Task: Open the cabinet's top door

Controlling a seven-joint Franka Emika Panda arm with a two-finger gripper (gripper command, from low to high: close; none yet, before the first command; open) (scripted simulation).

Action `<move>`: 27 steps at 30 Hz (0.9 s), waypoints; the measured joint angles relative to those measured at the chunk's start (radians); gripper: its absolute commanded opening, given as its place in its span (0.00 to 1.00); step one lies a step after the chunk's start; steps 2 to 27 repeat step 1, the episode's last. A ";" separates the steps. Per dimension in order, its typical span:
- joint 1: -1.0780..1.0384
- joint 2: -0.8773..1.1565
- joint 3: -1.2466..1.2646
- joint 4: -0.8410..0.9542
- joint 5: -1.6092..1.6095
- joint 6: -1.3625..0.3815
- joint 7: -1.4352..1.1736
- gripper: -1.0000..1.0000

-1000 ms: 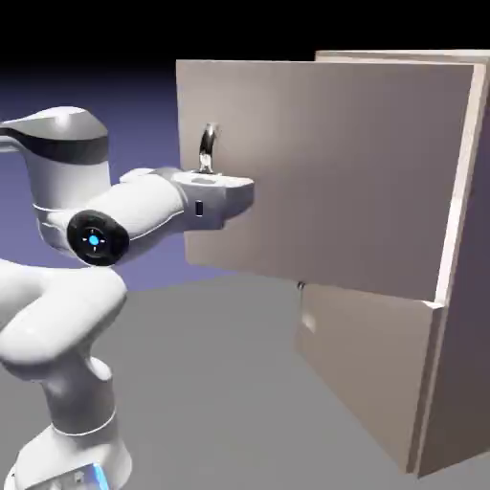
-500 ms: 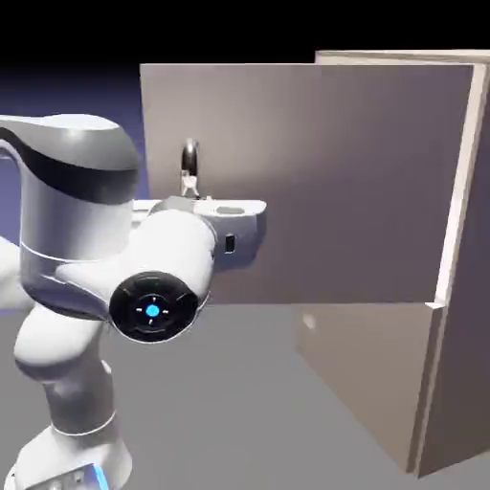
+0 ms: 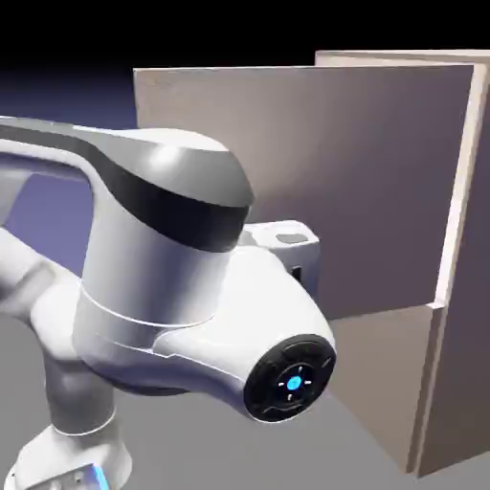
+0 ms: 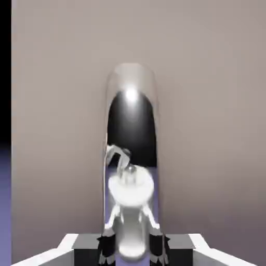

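Since the top door (image 3: 373,172) stands swung well out from the cabinet (image 3: 469,287), you have, as I judge it, most or all of the opening done. In the exterior view the door runs from the upper left of the frame, partly behind the arm (image 3: 153,287), to its hinged side at the upper right, where a bright strip marks the edge. The lower door (image 3: 388,364), at the lower right, looks closed.

Your gripper (image 4: 131,247) is pinched on the handle (image 4: 131,130), whose shiny curved bar fills the middle of the hand view and runs down between the two tips at the bottom. The exterior view doesn't let you check that grip, because the arm hides it. What is left looks small: perhaps a little more swing if you want the door wider, then letting go and backing off. Take care that the tips don't drag the door as they leave.

You have a plain grey ground (image 3: 335,455) across the bottom of the exterior view, lit softly. Behind the arm, a blue-violet backdrop (image 3: 57,220) fades to black along the top of the frame, with no other furniture visible.
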 measured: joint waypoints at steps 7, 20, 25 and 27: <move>0.036 -0.004 -0.026 0.025 -0.007 -0.012 0.005 0.00; 0.036 -0.004 -0.026 0.025 -0.007 -0.012 0.005 0.00; 0.036 -0.004 -0.026 0.025 -0.007 -0.012 0.005 0.00; 0.036 -0.004 -0.026 0.025 -0.007 -0.012 0.005 0.00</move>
